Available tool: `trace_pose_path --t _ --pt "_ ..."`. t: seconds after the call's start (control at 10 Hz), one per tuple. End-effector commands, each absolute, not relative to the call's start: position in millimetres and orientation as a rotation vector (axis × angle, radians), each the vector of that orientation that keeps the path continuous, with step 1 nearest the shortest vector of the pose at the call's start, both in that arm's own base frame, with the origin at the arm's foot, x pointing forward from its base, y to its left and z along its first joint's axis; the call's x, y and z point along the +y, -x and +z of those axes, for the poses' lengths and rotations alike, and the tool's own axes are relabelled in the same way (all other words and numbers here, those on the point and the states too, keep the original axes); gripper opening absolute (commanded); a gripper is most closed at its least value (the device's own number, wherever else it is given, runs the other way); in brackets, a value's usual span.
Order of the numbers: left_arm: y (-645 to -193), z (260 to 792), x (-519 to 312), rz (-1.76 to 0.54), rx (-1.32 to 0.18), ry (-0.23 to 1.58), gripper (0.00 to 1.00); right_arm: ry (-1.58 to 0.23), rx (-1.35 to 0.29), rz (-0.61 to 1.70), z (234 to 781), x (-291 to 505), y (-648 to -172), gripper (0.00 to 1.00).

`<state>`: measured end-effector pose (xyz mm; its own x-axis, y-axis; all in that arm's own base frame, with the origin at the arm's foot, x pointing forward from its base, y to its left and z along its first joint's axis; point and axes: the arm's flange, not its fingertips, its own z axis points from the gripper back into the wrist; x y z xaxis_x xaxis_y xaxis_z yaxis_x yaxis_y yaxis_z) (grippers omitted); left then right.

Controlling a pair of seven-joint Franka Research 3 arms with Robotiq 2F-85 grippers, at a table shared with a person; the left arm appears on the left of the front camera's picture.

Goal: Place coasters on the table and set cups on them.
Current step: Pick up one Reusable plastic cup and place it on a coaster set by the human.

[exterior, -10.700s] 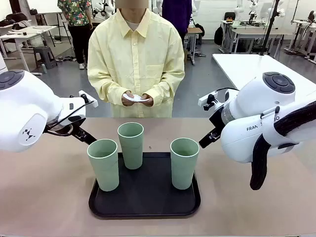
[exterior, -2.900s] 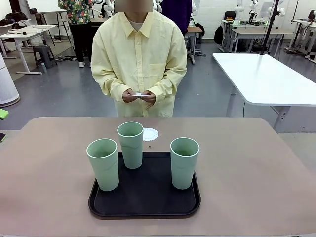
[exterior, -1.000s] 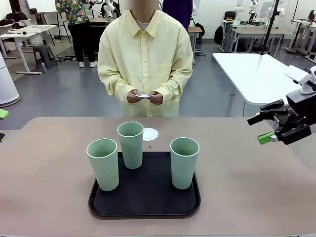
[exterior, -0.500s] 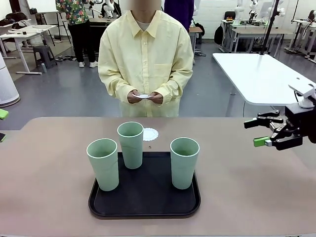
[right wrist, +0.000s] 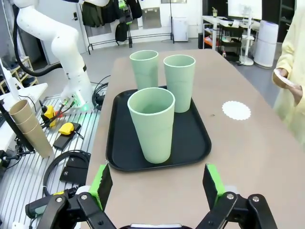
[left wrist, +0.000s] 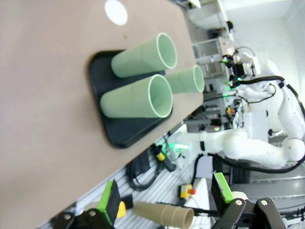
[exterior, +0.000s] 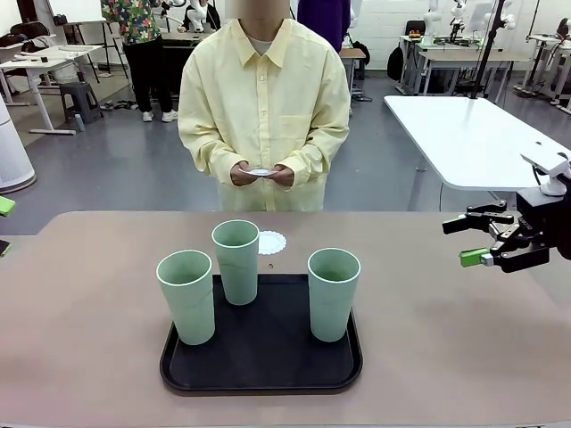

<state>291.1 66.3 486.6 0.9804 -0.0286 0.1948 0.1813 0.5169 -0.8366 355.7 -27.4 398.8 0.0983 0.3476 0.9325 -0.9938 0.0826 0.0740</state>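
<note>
Both the right gripper (right wrist: 157, 186) and left gripper (left wrist: 166, 198) hang open, empty. An off-centre reach could topple the nearest cup (right wrist: 151, 125), straight ahead of the right fingers (right wrist: 102, 184), into those behind.

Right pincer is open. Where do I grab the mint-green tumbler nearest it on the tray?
I'd grip the tall pale mint-green plastic tumbler across its upper wall, bringing the open right pincer in level from the robot's right. It stands upright, tapers toward the base, and has no neighbour on that side.

No legible text, labels, numbers anywhere.
</note>
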Motion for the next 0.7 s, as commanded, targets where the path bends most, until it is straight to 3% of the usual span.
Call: trace_pose_path --t 0.0,0.3,0.6 --pt "-291.4 486.6 66.8 -0.144 -0.177 1.038 1.0 -0.935 -0.913 1.246 398.6 -26.7 -356.0 1.0" --pt "-291.4 486.6 66.8 -0.144 -0.177 1.038 1.0 -0.963 -0.886 1.34 354.5 -8.0 -368.1 1.0" --pt "-291.4 486.6 66.8 -0.144 -0.177 1.038 1.0 -0.946 -0.962 1.446 324.1 17.2 -365.4 1.0"
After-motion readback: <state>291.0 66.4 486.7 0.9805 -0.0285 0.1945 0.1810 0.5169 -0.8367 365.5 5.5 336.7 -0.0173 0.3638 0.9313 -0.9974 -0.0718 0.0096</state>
